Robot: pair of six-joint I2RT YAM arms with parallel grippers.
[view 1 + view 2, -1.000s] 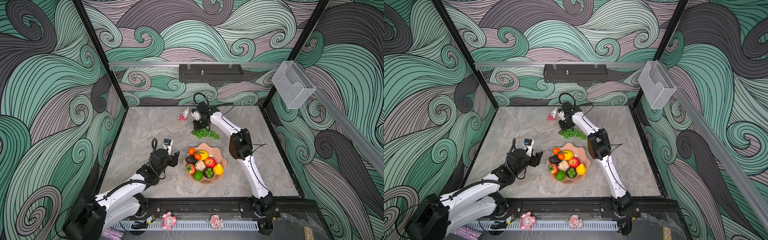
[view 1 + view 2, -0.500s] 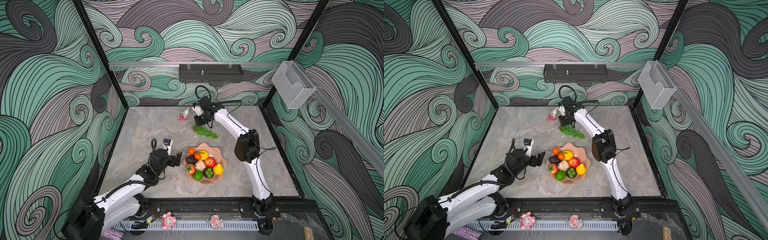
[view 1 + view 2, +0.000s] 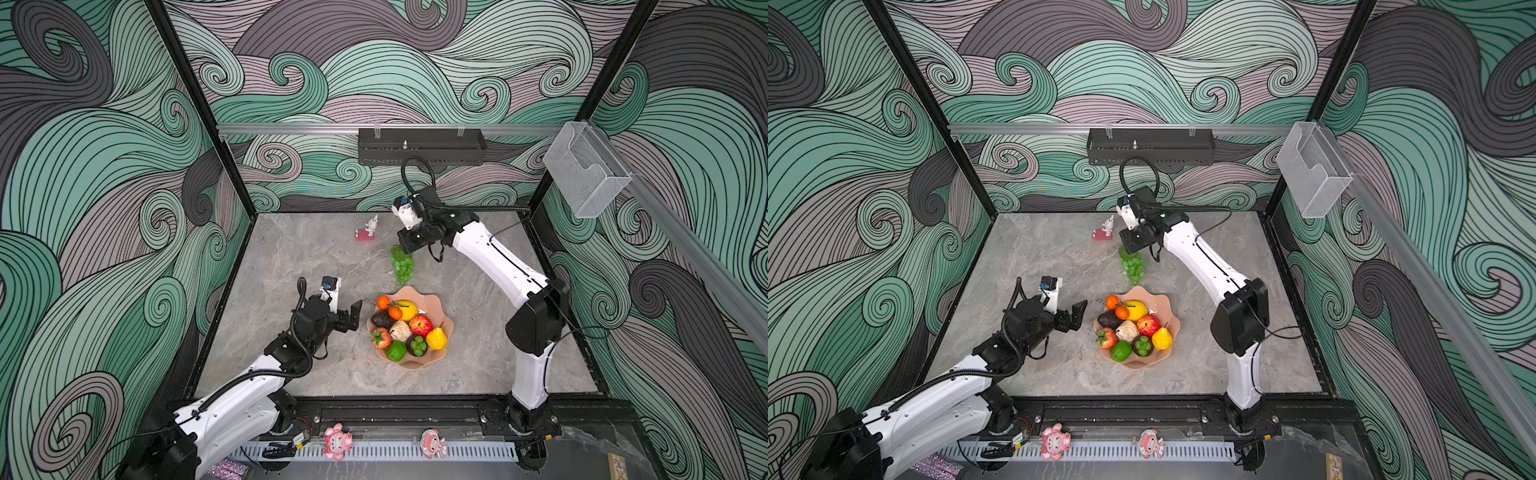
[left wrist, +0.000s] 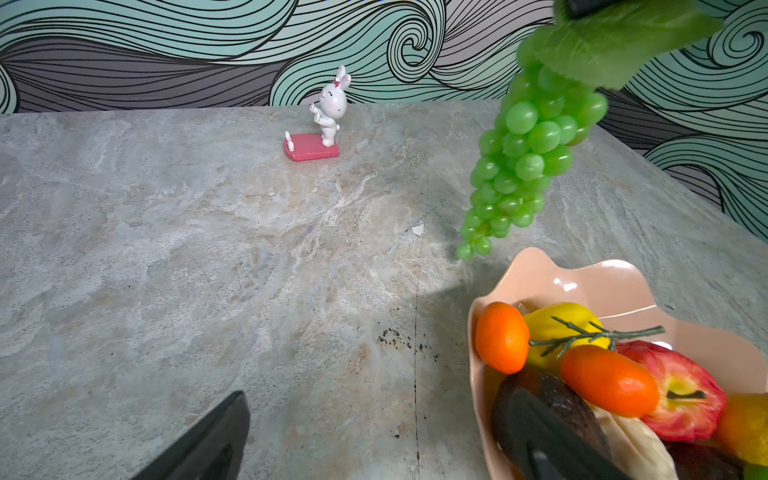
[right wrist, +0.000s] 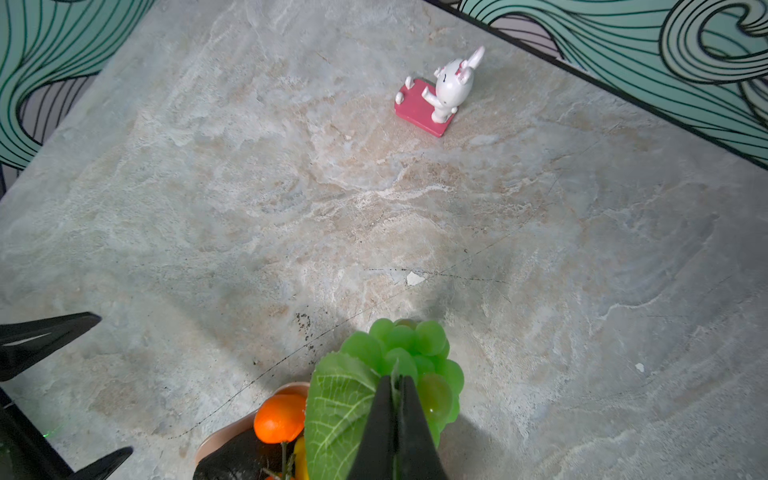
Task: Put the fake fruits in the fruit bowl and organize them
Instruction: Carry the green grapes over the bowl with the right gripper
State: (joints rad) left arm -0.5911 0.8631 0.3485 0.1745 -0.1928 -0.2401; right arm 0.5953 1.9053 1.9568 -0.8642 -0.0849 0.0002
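Up off the table comes the grape bunch: a second ago it lay flat under the right gripper, and now it hangs straight down from it. The arm has drawn back a little too. The left gripper has spread wider.

The bunch looks light and floppy, soft beads on a limp stem, so I'd expect it to swing and to drape rather than sit where it's put. The leaf is thin and might slip. The stem at the top, beside the leaf, seems the surer hold.

The right jaws are pinched fully together on the leaf and stem at the bunch's top. Below them, the tip hangs clear of the table, close to the bowl, where the other fruits already lie. The left jaws gape wide, empty, with the bowl just in front of them.
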